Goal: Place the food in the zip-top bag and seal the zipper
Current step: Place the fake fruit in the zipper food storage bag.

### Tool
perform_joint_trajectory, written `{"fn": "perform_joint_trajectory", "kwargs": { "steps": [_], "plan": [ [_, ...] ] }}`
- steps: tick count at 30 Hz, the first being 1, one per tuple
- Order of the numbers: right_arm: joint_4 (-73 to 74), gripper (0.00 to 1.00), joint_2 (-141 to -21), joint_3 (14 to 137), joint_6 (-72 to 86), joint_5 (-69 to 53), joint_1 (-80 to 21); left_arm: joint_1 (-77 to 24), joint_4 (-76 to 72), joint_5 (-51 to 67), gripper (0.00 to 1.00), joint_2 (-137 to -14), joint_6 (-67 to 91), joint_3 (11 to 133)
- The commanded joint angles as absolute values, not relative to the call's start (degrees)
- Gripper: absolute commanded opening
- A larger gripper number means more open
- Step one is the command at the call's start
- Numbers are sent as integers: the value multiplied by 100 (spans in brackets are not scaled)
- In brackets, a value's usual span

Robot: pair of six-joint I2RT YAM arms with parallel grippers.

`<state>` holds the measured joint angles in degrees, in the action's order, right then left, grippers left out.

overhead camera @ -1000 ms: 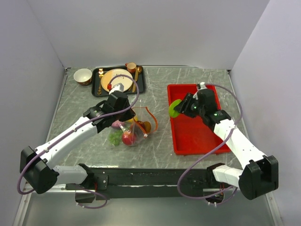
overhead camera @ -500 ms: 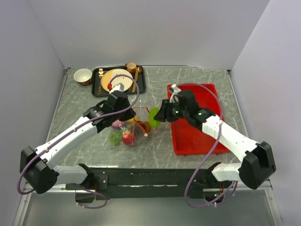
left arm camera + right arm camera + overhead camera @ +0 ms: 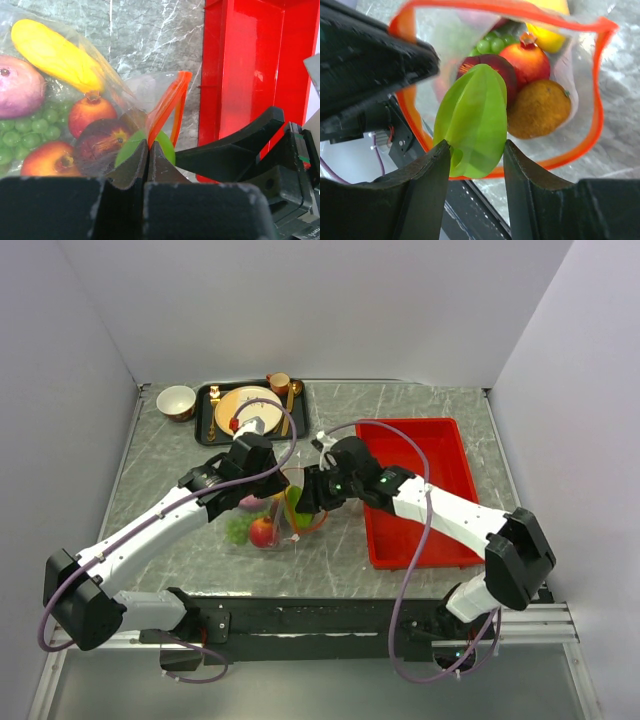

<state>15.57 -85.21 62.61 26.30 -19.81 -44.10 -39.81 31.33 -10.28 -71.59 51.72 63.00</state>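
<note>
- Green ridged food (image 3: 472, 120) is sitting clamped between the fingers of the right tool (image 3: 474, 150), which is gripping its lower end and holding it right at the mouth of the zip-top bag (image 3: 447, 37).
- Left tool (image 3: 148, 156), fingers together, is pinching the orange-red zipper (image 3: 167, 105) and lifting the rim, so the mouth is gaping.
- Bag is lying on the surface (image 3: 160, 450) near the red tray (image 3: 455, 465), already holding grapes (image 3: 492, 45), a red round piece (image 3: 527, 57) and an orange-brown piece (image 3: 537, 107).
- Loading is the step in hand; sealing is not yet starting.
- Next move is calling for pushing the piece past the rim, spreading the fingers, then backing out without dragging the zipper.
</note>
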Motion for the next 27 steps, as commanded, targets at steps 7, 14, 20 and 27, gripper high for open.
{"fn": "perform_joint_trajectory", "kwargs": {
  "steps": [7,14,20,27],
  "plan": [
    [774,27,-8815,6820,2997,-1793,-4456,-3964,2997,-721,1,-6865,5062,6521],
    [362,27,-9202,6996,3366,-1819,-4465,-3964,3102,-650,1,-6531,5107,6750],
    [658,34,-9570,7461,3341,-1828,-4544,-3964,3314,-1133,1,-6179,5221,6882],
    [1020,77,-9335,7322,3155,-1372,-4658,-3955,3401,-1423,1,-6099,5282,6785]
  ]
}}
